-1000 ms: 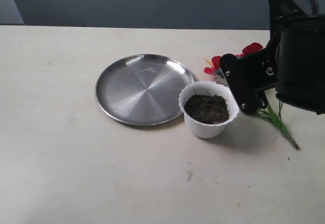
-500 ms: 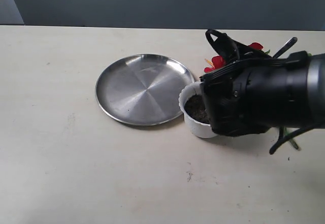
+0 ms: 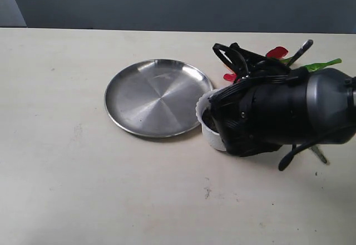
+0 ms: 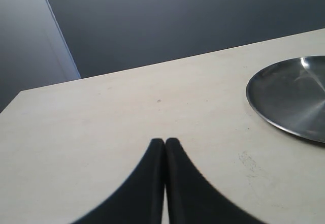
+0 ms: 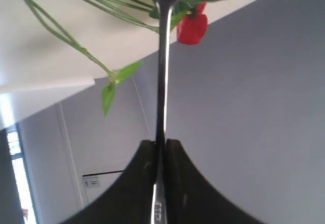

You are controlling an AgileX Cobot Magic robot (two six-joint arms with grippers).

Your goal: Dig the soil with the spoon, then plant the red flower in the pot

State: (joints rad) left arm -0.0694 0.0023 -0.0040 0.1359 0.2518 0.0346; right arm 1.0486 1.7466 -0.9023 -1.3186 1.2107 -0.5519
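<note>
My right gripper [image 5: 160, 144] is shut on the thin steel handle of the spoon [image 5: 162, 71]. The spoon's bowl points away from the jaws toward the red flower [image 5: 193, 28]. In the exterior view the spoon [image 3: 303, 49] sticks up behind the bulky black right arm. That arm covers most of the white pot [image 3: 207, 137]. Only a sliver of soil [image 3: 206, 119] shows at the pot's left rim. A red bloom and green leaves of the red flower [image 3: 276, 52] show behind the arm on the table. My left gripper [image 4: 165, 141] is shut and empty above bare table.
A round steel plate [image 3: 156, 96] lies just left of the pot, touching or nearly touching it. The left wrist view shows the plate [image 4: 289, 102] off to one side. A dark wall stands behind the table's far edge.
The right arm has swung leftward and down over the pot, hiding most of it and the soil. The spoon has come into sight, raised behind the arm. The pot and plate stayed put.
</note>
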